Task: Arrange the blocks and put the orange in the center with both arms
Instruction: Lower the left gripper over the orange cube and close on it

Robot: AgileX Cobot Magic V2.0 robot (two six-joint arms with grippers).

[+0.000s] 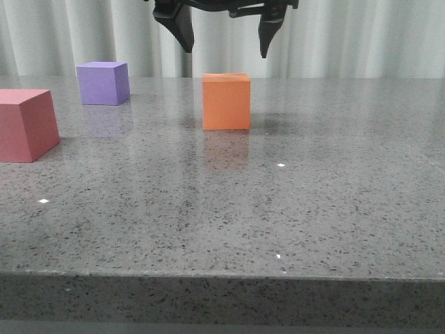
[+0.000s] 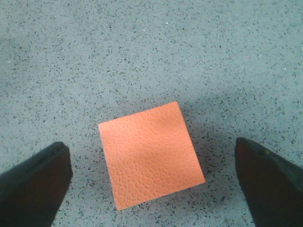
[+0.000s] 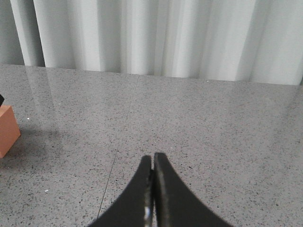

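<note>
The orange cube (image 1: pixel 226 102) stands on the grey speckled table (image 1: pixel 292 209) near the middle, towards the back. My left gripper (image 1: pixel 227 53) hangs open right above it, its fingers spread wider than the cube and not touching it. In the left wrist view the orange cube (image 2: pixel 151 153) lies between the two open fingers of the left gripper (image 2: pixel 150 149), turned a little askew. The purple cube (image 1: pixel 103 82) stands at the back left. The pinkish-red cube (image 1: pixel 26 124) stands at the left edge, nearer. My right gripper (image 3: pixel 152 157) is shut and empty above bare table; a corner of the orange cube (image 3: pixel 7 130) shows in its view.
A pale pleated curtain (image 1: pixel 348 35) hangs behind the table's far edge. The table's front edge (image 1: pixel 222 278) runs across the near side. Bare tabletop lies to the right of the orange cube.
</note>
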